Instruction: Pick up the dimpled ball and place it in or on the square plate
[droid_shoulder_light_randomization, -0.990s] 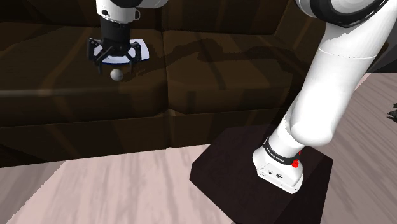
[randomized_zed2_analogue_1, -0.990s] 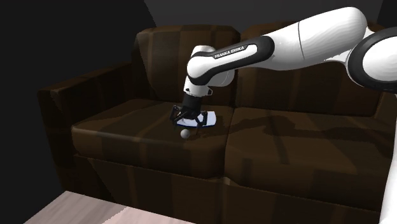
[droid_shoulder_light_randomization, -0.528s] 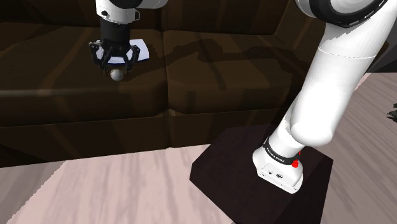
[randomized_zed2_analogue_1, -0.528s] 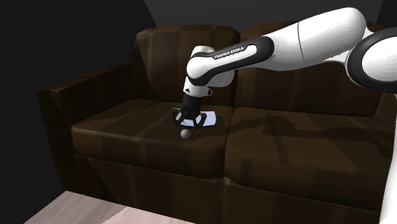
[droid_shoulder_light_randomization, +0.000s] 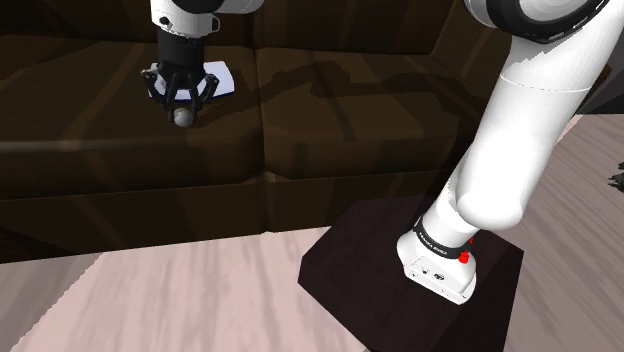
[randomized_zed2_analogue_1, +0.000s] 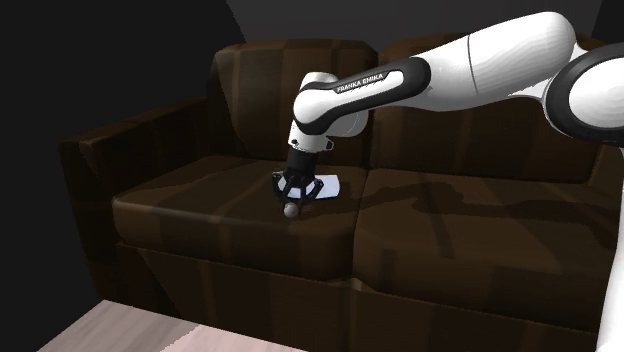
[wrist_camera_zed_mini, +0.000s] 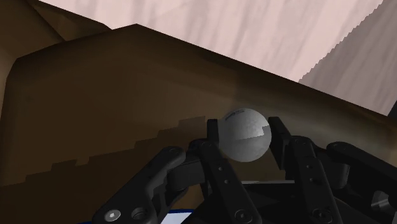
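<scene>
A dark brown sofa (randomized_zed2_analogue_1: 200, 210) was reached over by the white arm (randomized_zed2_analogue_1: 480, 65). A white square plate (droid_shoulder_light_randomization: 222, 78) was seen on its seat, at twelve o'clock from the dimpled ball (droid_shoulder_light_randomization: 182, 117) in the shoulder view. The gripper (droid_shoulder_light_randomization: 182, 108) was clamped on that pale grey ball, close to the seat.

Grey ball (wrist_camera_zed_mini: 245, 133) clasped, white plate (droid_shoulder_light_randomization: 222, 78) beside

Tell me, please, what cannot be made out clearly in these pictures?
1. The square plate: in the shoulder view the hand covers most of it, so its rim is hidden.
2. The ball: too small in both exterior views to show any dimples.
3. Under the ball: in the wrist view the ball itself hides whether it touches the sofa.
</scene>
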